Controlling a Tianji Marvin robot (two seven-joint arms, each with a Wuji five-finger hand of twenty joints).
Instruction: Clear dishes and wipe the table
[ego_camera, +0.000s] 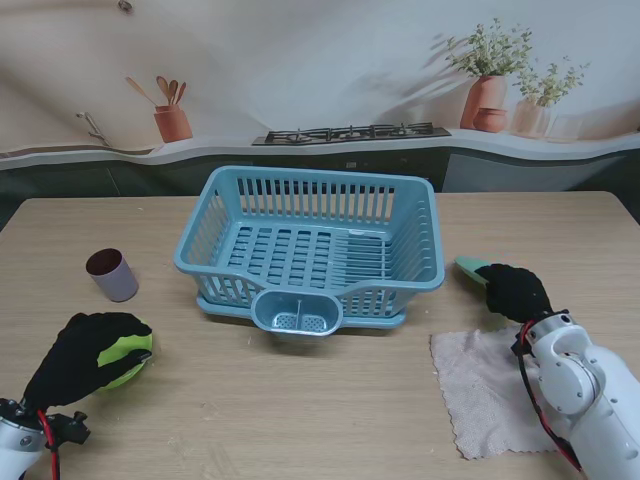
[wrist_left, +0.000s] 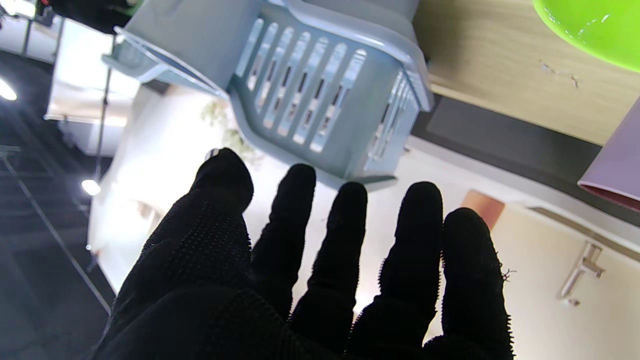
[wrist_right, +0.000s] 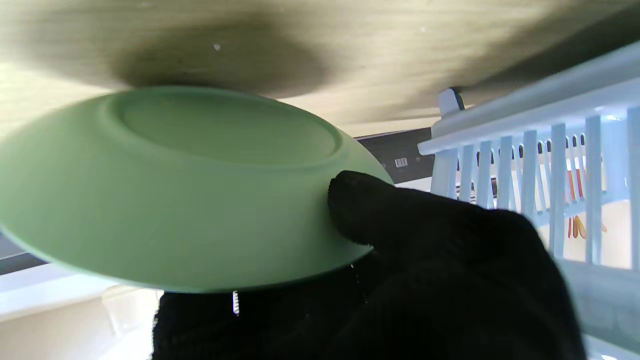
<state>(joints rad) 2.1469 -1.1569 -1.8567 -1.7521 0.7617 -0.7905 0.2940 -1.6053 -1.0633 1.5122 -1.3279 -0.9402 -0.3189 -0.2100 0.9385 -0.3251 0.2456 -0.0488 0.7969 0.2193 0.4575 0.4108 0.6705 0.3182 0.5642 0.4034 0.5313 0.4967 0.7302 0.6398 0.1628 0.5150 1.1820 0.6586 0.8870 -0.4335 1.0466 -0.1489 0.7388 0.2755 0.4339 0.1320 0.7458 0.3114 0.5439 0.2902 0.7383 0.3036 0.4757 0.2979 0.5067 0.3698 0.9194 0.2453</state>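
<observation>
Slatted blue plastic dish basket (ego_camera: 312, 245) mid-surface, nothing visible inside. Right hand (ego_camera: 514, 291), fingers clamped on pale green round plate (wrist_right: 175, 195), right of basket. Left hand (ego_camera: 82, 357), fingers apart, over lime-green bowl (ego_camera: 127, 352). Mauve cup (ego_camera: 111, 275) lies just beyond. Beige cloth (ego_camera: 490, 390) front right.

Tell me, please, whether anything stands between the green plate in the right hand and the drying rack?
Nothing visible does. The right hand holds the plate just right of the rack, with only bare table between; the rack's tall side wall must be cleared.
</observation>
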